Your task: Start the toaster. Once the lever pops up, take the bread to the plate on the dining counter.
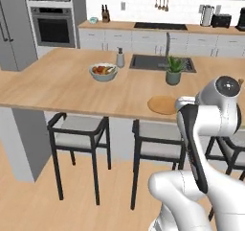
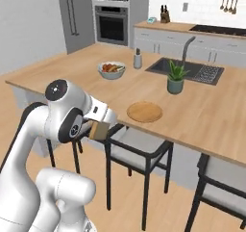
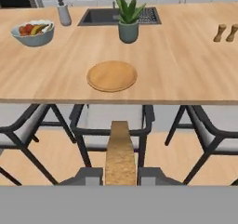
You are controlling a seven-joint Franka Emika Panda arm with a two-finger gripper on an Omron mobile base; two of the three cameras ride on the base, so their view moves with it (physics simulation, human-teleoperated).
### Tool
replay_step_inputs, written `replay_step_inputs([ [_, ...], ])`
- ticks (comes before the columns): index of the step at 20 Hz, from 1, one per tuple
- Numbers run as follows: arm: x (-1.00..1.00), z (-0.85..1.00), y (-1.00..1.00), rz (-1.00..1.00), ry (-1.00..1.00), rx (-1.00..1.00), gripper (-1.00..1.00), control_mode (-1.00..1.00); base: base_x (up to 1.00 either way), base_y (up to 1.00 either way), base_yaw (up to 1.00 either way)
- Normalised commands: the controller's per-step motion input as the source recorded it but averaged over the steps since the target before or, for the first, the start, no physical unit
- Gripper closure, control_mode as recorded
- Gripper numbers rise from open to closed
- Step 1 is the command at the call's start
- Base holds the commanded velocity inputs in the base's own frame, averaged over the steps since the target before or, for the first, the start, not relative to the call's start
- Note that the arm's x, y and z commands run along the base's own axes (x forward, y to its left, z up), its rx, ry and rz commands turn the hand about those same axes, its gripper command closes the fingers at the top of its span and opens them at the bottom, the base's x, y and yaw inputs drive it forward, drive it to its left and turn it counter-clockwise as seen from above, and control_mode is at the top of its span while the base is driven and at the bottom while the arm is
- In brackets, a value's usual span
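A: From the hand view we are seeing the bread (image 3: 120, 153) edge-on, its long side running straight away from the pincer (image 3: 120, 175) toward the plate (image 3: 112, 75).

B: And from the right base view we are seeing its pale face (image 2: 100, 130) beside the hand, short of the worktop (image 2: 211, 110) edge, above a stool (image 2: 139, 151).

A: The pincer is gripping the bread between both fingers (image 3: 88, 175), the slice standing on edge.

B: The left base view is catching the toaster (image 1: 221, 20) on the far wall counter (image 1: 115, 26).

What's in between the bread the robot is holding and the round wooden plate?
In the hand view, bare counter edge and a stool seat lie between the bread and the plate.
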Motion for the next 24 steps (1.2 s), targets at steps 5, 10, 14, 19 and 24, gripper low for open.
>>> replay_step_inputs([
  [5, 0.0, 0.0, 0.0, 0.0, 0.0, 0.0, 1.0, 1.0, 0.96, 0.03, -0.21],
  [10, 0.0, 0.0, 0.0, 0.0, 0.0, 0.0, 1.0, 1.0, 1.0, 0.01, -0.31],
  [14, 0.0, 0.0, 0.0, 0.0, 0.0, 0.0, 1.0, 1.0, 0.98, 0.34, -0.37],
  [19, 0.0, 0.0, 0.0, 0.0, 0.0, 0.0, 1.0, 1.0, 0.93, 0.22, -0.28],
  [24, 0.69, 0.0, 0.0, 0.15, 0.0, 0.21, 1.0, -1.0, 0.2, 0.01, 0.0],
])
